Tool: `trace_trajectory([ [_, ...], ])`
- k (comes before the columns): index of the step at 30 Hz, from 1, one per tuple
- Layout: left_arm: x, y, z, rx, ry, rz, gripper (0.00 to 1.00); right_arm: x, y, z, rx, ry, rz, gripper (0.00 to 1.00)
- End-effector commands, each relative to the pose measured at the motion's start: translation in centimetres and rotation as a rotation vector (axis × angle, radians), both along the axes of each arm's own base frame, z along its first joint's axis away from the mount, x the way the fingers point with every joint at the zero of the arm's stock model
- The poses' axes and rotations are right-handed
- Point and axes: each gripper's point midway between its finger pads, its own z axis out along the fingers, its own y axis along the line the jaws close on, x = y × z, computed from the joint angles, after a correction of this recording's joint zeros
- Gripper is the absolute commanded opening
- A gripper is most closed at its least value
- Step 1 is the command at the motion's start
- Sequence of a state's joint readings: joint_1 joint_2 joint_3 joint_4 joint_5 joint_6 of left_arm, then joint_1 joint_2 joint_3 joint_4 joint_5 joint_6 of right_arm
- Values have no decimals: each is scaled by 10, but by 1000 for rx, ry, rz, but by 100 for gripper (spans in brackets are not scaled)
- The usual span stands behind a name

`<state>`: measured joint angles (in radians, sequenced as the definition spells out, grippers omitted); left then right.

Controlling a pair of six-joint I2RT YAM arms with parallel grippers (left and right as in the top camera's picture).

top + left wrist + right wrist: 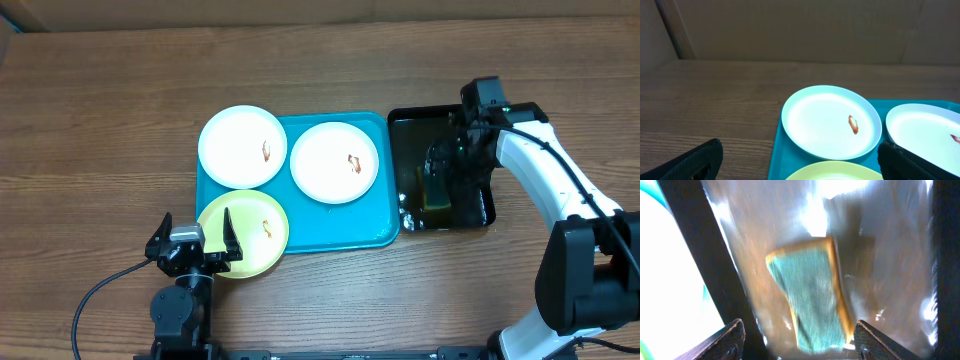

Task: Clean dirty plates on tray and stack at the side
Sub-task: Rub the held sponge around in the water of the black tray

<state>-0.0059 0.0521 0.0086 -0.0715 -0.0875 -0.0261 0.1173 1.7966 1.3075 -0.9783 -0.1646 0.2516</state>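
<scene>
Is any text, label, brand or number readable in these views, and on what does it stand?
None can be read. The left white plate, right white plate, yellow-green plate, turquoise tray, black tray and sponge show no print. The right wrist view is blurred.

Smooth turquoise plastic tray [310, 218] — wood-grain table [100, 100]
</scene>
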Motion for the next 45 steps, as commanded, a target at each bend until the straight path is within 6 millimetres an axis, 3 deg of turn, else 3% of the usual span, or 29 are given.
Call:
trace_trajectory([
  [1,0,3,-1,-2,2,14,100,8,-8,-1,-47,-42,37,73],
  [12,0,3,-1,-2,2,14,100,6,15,-39,-67,-125,131,73],
  [18,0,3,-1,-2,2,14,100,8,12,-58,-178,-197,147,73],
  [22,0,3,-1,-2,2,14,100,9,-5,-62,-251,-203,71,43],
  [25,0,3,-1,-2,2,14,100,14,-13,-60,-250,-212,3,9],
  [26,0,3,-1,-2,2,14,100,15,-17,-59,-244,-210,-35,4],
  [30,0,3,-1,-2,2,14,100,16,-18,-57,-173,-187,-110,4],
  [31,0,2,-1,-2,2,14,100,17,-16,-56,-148,-181,-109,17],
  [32,0,3,-1,-2,2,14,100,16,-14,-54,-129,-172,-107,57],
  [33,0,3,-1,-2,2,14,100,15,-13,-53,-122,-161,-106,83],
  [34,0,3,-1,-2,2,14,100,14,-13,-51,-121,-148,-106,89],
  [40,0,3,-1,-2,2,14,100,1,-16,-40,-148,-68,-58,94],
  [45,0,3,-1,-2,2,14,100,-18,-19,-48,-162,1,-45,85],
])
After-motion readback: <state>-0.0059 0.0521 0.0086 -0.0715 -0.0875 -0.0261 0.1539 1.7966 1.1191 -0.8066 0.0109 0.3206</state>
